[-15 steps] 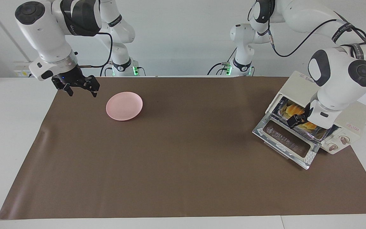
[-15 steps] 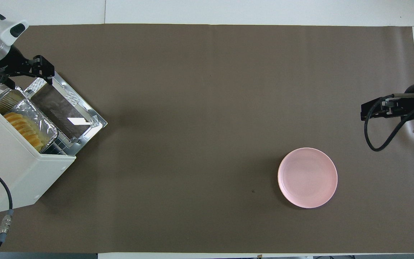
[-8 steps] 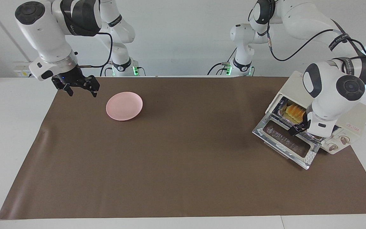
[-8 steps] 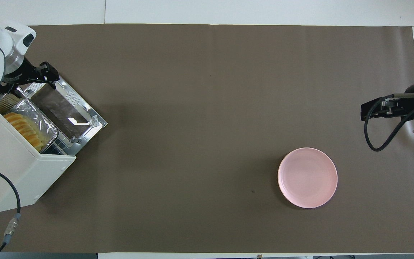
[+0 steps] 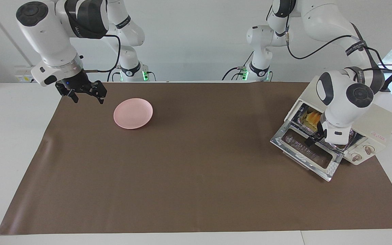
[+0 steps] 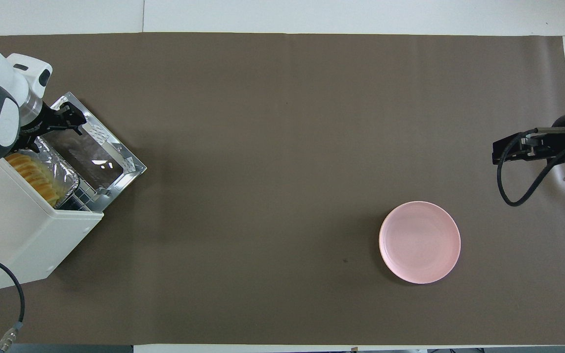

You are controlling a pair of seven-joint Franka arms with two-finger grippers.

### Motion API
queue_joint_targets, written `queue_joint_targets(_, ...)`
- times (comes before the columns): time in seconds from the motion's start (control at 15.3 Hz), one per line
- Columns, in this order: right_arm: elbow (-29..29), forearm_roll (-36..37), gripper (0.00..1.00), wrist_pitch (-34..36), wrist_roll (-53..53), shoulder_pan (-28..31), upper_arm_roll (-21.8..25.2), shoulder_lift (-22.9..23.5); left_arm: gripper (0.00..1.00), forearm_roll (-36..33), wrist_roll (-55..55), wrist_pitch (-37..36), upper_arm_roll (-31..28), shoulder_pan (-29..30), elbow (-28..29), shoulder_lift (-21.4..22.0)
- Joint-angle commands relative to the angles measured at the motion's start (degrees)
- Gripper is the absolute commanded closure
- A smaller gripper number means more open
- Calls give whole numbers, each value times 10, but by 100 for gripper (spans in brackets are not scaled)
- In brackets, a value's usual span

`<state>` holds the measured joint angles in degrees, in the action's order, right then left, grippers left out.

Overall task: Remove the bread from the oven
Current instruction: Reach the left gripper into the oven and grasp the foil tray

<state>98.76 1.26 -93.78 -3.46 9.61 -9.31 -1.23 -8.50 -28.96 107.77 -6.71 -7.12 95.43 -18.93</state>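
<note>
The cream-white oven [image 5: 379,122] stands at the left arm's end of the table, also in the overhead view [image 6: 12,230]. Its glass door [image 5: 305,153] [image 6: 101,157] lies dropped open. The golden bread [image 5: 311,117] [image 6: 32,174] lies in a silver foil tray [image 6: 62,164] in the oven's mouth. My left gripper [image 5: 313,140] [image 6: 69,120] hangs low over the open door, right in front of the tray, with nothing seen in it. My right gripper [image 5: 85,95] [image 6: 496,152] is open and empty and waits in the air at the right arm's end.
A round pink plate [image 5: 133,113] [image 6: 420,241] lies on the brown mat [image 5: 196,170] toward the right arm's end. The oven's cable [image 6: 12,314] trails off toward the left arm's end of the table.
My left gripper has come down in front of the oven's mouth toward the open door, and its wrist has turned. The bread, tray, plate and right arm have not moved.
</note>
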Motion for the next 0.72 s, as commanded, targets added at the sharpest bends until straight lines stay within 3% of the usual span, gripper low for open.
queue_joint_targets(0.0,9,5,0,4,11,6,-4,-11,0,-16,-23,47,0,-1,46,19)
queue_joint_targets(0.46,10,5,0,4,11,6,-4,-11,0,-18,-39,89,1,8,68,9)
queue_joint_targets(0.65,10,4,0,4,11,6,-4,-11,18,-27,-36,91,1,15,72,10)
